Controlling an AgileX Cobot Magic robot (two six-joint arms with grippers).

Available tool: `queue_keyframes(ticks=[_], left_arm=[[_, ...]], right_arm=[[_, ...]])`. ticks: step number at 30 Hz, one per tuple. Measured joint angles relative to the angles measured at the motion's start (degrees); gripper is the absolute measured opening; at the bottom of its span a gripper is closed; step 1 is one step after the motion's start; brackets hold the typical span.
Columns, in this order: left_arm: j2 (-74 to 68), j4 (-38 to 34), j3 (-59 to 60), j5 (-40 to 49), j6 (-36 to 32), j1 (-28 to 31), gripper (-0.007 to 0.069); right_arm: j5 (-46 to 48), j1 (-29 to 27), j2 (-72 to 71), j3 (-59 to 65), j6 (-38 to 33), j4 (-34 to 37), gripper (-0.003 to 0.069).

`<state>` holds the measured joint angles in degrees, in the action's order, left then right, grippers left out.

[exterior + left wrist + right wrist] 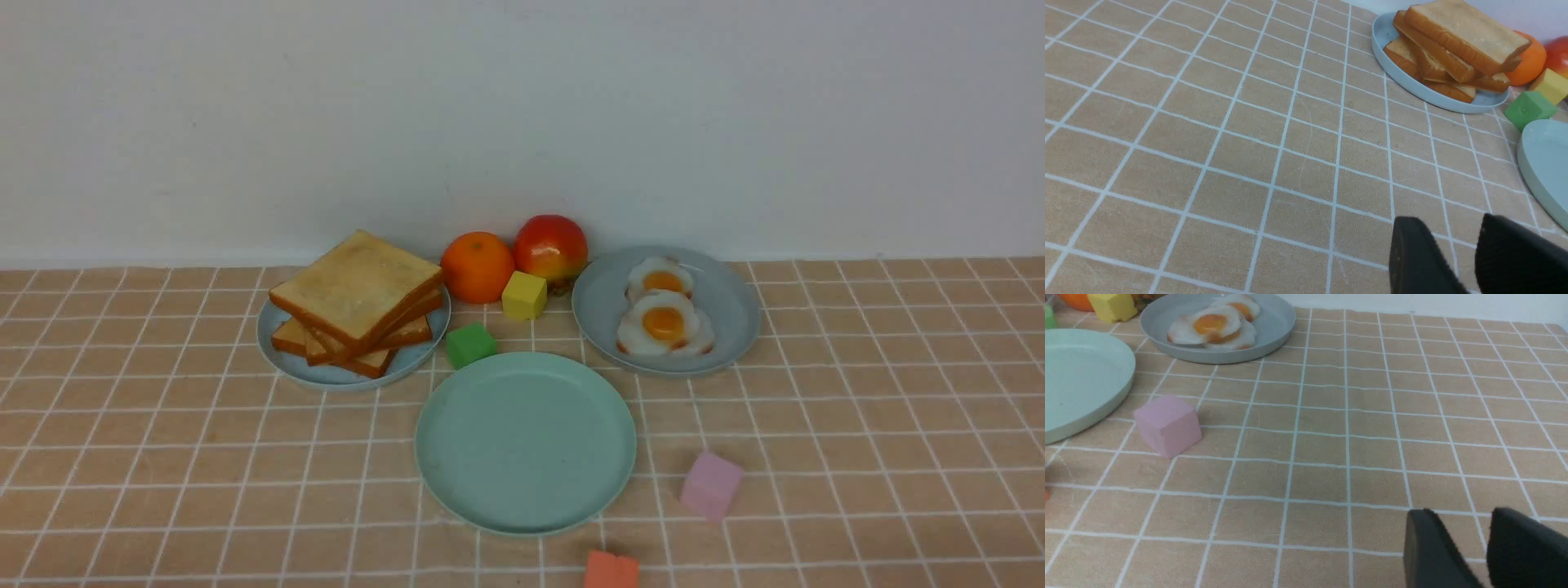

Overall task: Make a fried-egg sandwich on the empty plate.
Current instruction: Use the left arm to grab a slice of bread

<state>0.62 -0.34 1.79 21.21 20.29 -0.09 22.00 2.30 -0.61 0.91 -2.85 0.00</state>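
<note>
Mint-green empty plate (525, 441): front view, lower centre, bare.
Toast pile (357, 286): left of centre; likely light, stiff; pinch top slice's edges.
Fried eggs (663, 325): right of centre; probably thin, slick.
Left pincer (1449, 228): left wrist view, jaws apart, unloaded.
Right pincer (1461, 522): right wrist view, jaws apart, unloaded.

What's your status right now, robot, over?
Open, empty: left gripper, right gripper. Nothing on mint plate; toast, eggs untouched. Beside it: green cube, pink cube.

Left gripper (1449, 224) jaws apart, empty, right gripper (1461, 516) likewise (both black, modest gap)
</note>
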Motion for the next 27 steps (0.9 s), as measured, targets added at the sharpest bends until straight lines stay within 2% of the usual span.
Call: queue_keyframes(ticks=[16, 19, 24, 27], left_arm=[[0.0, 0.3, 0.0, -0.8, 0.0, 0.0, 0.0238], [0.0, -4.5, 0.0, -6.8, 2.6, 0.0, 0.0238], [0.0, -19.3, 0.0, -18.7, 11.4, 0.0, 0.0238], [0.0, -22.1, 0.0, -23.3, 12.6, 0.0, 0.0234]], right_arm=[[0.0, 0.0, 0.0, 0.0, 0.0, 0.0, 0.0239], [0.0, 0.0, 0.0, 0.0, 0.0, 0.0, 0.0239], [0.0, 0.0, 0.0, 0.0, 0.0, 0.0, 0.0239], [0.0, 0.0, 0.0, 0.0, 0.0, 0.0, 0.0239]])
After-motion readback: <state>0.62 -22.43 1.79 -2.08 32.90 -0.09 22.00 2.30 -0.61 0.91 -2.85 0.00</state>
